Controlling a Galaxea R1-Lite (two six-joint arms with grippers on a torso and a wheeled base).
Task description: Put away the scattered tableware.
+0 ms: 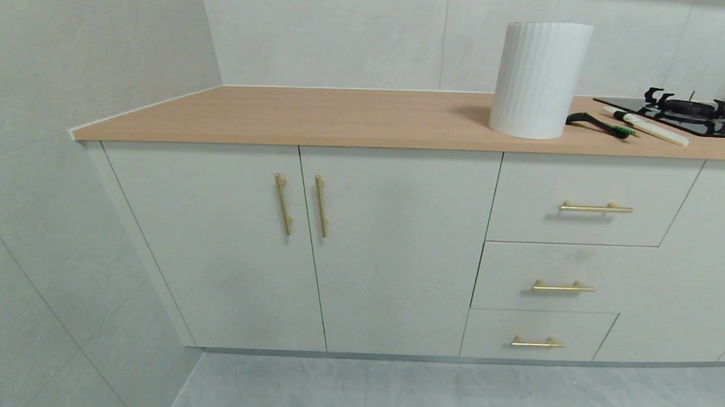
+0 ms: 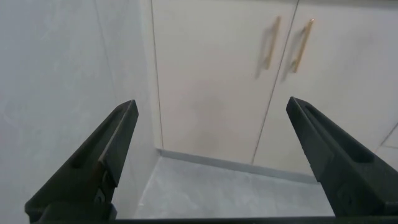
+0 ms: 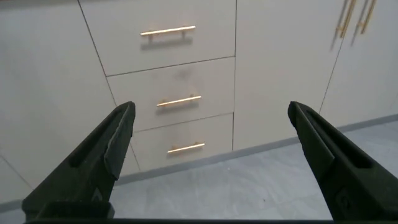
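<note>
A tall white ribbed holder (image 1: 539, 80) stands on the wooden countertop (image 1: 342, 115). Just right of it lie a black-handled utensil with a green tip (image 1: 599, 125) and a long white utensil (image 1: 649, 128), partly on the hob's edge. My left gripper (image 2: 211, 112) hangs open low in front of the double cabinet doors (image 2: 280, 81), nothing between its fingers. My right gripper (image 3: 211, 115) is also open and empty, low before the stack of drawers (image 3: 168, 81).
A black gas hob (image 1: 696, 115) sits at the counter's far right. Below are two cabinet doors with gold handles (image 1: 300, 204) and three drawers (image 1: 578, 239). A tiled wall (image 1: 42, 149) closes the left side; grey floor (image 1: 390, 391) lies in front.
</note>
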